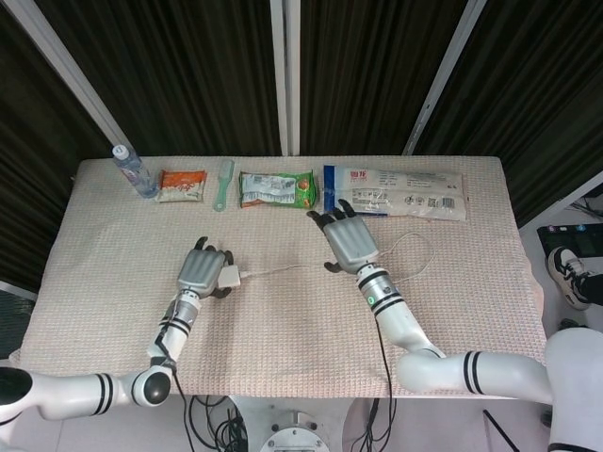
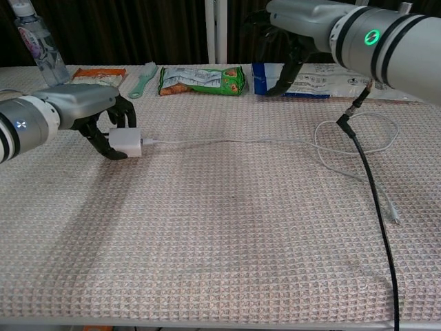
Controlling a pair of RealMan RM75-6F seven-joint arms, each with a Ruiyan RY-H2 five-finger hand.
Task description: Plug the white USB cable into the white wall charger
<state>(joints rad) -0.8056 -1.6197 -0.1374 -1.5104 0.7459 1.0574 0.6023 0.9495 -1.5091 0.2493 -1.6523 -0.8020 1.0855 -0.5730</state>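
Note:
The white wall charger [image 1: 229,275] [image 2: 125,142] sits low at the table's left-centre, gripped by my left hand [image 1: 201,271] [image 2: 89,114], whose fingers curl around it. The white USB cable [image 1: 292,269] [image 2: 227,142] is plugged into the charger's right side. It runs right across the cloth, loops near the right side and ends loose at its free end [image 2: 394,217]. My right hand [image 1: 350,241] [image 2: 293,27] hovers above the cable's middle stretch, fingers spread, holding nothing.
Along the back edge lie a water bottle [image 1: 132,169] [image 2: 38,48], an orange packet [image 1: 182,185], a green brush [image 1: 223,183], a green snack bag [image 1: 276,187] [image 2: 200,78] and a long blue-white packet [image 1: 394,191]. A black cable [image 2: 375,207] trails from my right arm.

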